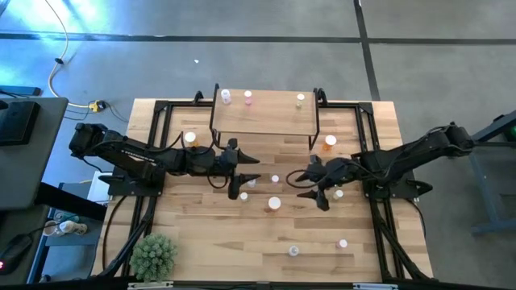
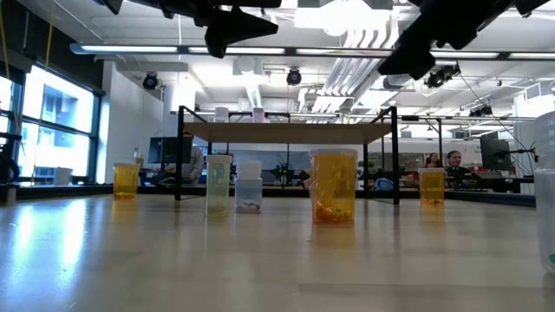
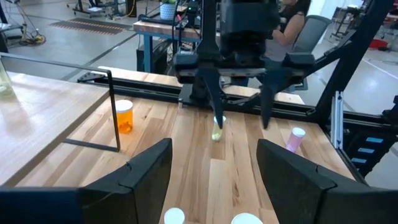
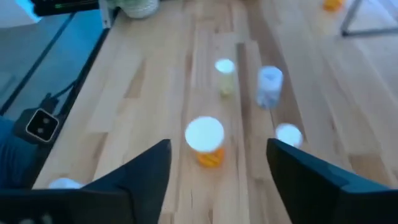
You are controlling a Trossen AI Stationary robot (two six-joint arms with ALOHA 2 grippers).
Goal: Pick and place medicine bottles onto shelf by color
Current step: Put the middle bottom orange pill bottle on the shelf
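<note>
The shelf (image 1: 264, 117) stands at the table's far middle with three small medicine bottles (image 1: 247, 97) along its far edge. More bottles stand upright on the tabletop: an orange one with a white cap (image 4: 205, 140), a yellowish one (image 4: 224, 74), a whitish-blue one (image 4: 269, 84), a pink one (image 3: 295, 138), and orange ones (image 1: 190, 138) (image 1: 330, 142) beside the shelf's legs. My left gripper (image 1: 250, 173) and my right gripper (image 1: 302, 181) face each other over the table's middle. Both are open, raised above the bottles, with nothing between their fingers.
A green spiky plant ball (image 1: 153, 254) sits at the near left corner. Two small bottles (image 1: 293, 250) (image 1: 343, 242) stand near the front edge. Black frame rails (image 1: 153, 145) run along both sides of the table. People sit in the room beyond.
</note>
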